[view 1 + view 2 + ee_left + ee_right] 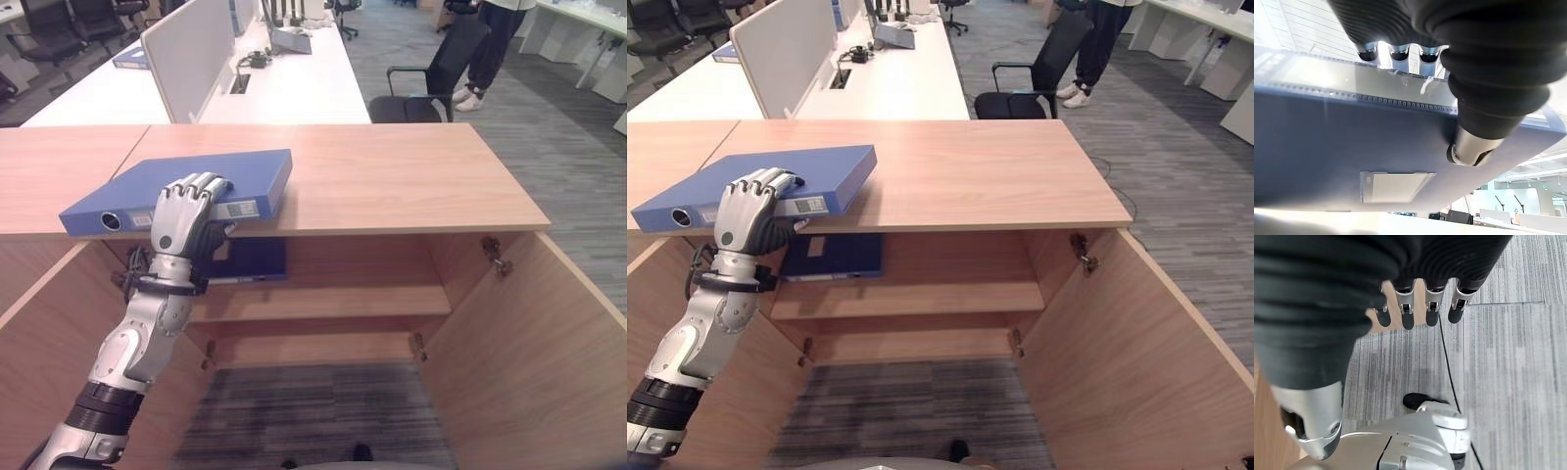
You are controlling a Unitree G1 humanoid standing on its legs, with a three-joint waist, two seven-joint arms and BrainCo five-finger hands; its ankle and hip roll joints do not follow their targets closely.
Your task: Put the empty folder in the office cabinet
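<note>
Folder (186, 191) held above cabinet (392, 181), spine frontward, in left robot hand (188, 208).

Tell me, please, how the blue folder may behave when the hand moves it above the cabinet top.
The blue folder is probably stiff, since its overhanging edge keeps a straight box shape. Its smooth cover may slide easily if set down on the cabinet top. Held near one end by the left hand, it could tip downward.
</note>
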